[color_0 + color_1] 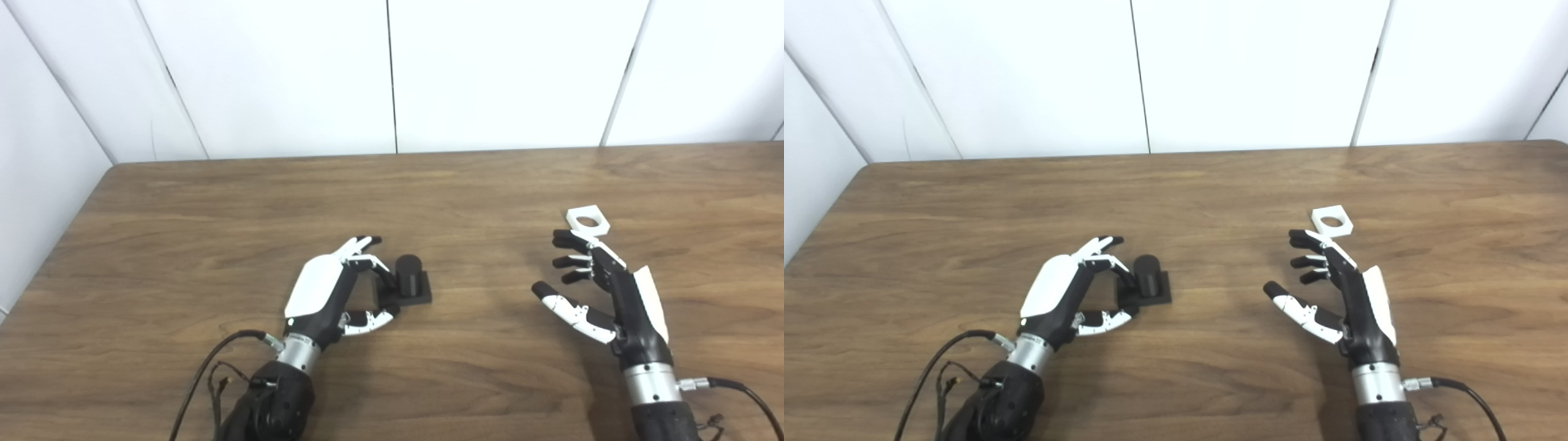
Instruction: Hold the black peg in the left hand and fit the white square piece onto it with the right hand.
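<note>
Left hand (327,294) curls round the peg (409,280) at worktop (245,196) 6 o'clock (contact unclear, cannot tell grip) to steady it, right hand (603,294) spread, empty, just short of the square (587,220) at 3.

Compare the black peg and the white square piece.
The peg is black, while the square piece is white. The peg is a solid upright cylinder on a square base, whereas the square piece is a flat plate with a round hole. The left robot hand curls around the peg's base; the open right robot hand is just short of the square piece. Both rest on the table.
</note>
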Robot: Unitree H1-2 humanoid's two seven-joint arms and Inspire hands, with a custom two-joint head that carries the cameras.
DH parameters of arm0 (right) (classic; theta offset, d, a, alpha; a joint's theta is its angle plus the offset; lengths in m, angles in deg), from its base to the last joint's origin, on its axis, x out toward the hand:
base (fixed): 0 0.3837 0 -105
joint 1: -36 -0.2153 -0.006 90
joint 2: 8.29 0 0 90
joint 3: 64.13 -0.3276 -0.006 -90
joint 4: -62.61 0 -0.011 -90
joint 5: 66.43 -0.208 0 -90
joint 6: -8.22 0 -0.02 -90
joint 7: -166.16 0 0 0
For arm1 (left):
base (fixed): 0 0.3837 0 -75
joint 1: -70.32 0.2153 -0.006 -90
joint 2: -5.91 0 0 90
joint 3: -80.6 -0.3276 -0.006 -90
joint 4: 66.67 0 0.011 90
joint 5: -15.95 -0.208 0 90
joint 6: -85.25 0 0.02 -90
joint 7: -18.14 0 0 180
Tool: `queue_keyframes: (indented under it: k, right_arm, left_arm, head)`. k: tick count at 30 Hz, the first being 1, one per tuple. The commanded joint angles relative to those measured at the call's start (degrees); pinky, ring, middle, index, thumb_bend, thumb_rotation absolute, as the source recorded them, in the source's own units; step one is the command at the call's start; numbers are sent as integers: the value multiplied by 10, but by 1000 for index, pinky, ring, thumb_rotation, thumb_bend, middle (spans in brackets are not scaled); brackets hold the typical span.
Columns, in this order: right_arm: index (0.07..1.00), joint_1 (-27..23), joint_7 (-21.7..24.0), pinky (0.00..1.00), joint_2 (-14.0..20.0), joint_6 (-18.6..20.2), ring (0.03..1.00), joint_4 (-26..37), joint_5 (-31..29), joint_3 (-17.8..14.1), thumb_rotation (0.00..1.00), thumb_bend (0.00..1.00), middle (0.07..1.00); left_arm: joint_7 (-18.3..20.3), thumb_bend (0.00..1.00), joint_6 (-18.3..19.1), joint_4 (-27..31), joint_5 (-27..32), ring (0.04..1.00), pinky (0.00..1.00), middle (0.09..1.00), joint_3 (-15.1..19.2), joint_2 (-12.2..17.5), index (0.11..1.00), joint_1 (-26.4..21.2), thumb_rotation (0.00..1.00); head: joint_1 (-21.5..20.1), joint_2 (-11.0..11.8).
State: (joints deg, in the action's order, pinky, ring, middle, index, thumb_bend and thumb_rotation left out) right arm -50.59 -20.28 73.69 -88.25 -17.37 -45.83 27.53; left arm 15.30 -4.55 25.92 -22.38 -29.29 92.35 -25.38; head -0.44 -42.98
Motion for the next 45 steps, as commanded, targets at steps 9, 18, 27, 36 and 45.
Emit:
queue_keyframes:
  k: [9,18,27,36,45]
  right_arm:
    - [766,2,-4,552,-8,3,659,22,-3,-3,363,587,769]
    - [773,8,-9,551,-13,5,663,27,8,1,372,582,777]
    - [775,6,-24,574,-27,10,674,26,29,10,379,582,776]
    - [769,-42,-26,569,16,38,684,39,46,-28,361,609,770]
    - [783,-142,44,631,124,102,763,19,88,-42,381,632,818]
  left_arm:
    - [8,524,-13,15,-16,938,889,905,-10,-9,489,4,67]
    - [7,524,-24,10,-10,939,894,905,-5,-5,489,8,67]
    - [13,524,-41,11,-3,924,831,896,9,9,488,15,63]
    - [15,524,-48,10,-1,919,822,893,14,3,488,15,62]
    - [18,524,-53,7,5,923,824,895,22,5,488,18,62]
  head:
    - [-4,-3]
    - [-78,4]
    - [-156,35]
    - [-155,39]
    - [-156,40]
